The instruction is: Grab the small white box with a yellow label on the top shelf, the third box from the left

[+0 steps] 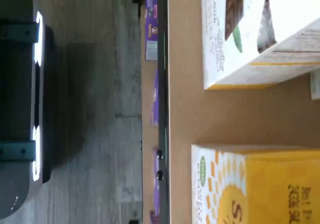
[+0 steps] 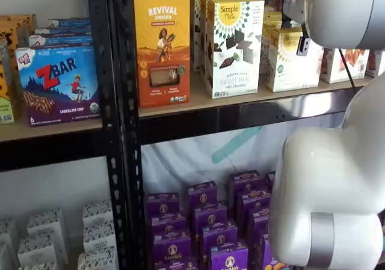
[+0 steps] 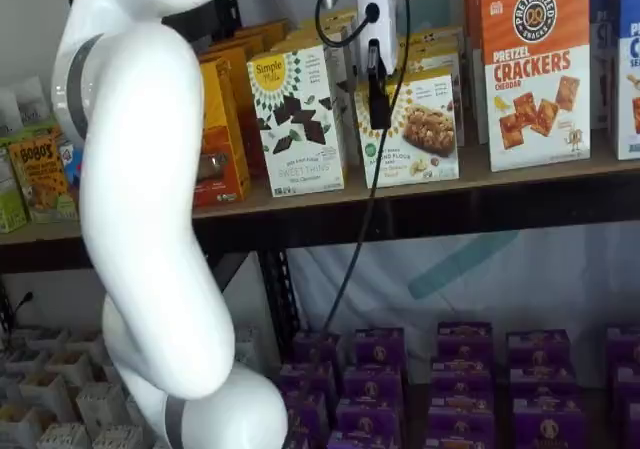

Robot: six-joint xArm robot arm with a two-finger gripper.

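Note:
The small white box (image 3: 418, 129) with a yellow sunburst label stands on the top shelf (image 3: 520, 174) in both shelf views, and it shows again to the right of the taller box (image 2: 293, 59). The wrist view shows its yellow top (image 1: 260, 184) on the tan board (image 1: 185, 109). My gripper (image 3: 378, 99) hangs in front of the box's upper left part. Only one black finger shows, side-on, so I cannot tell whether it is open. It holds nothing that I can see. A black cable loops down beside it.
The taller white Simple Mills box (image 3: 297, 119) stands just left of the small box. An orange pretzel cracker box (image 3: 535, 69) stands to its right. An orange Revival box (image 2: 162, 41) stands beside a black upright (image 2: 117, 125). Purple boxes (image 3: 460, 369) fill the lower shelf. The white arm (image 3: 150, 219) covers the left.

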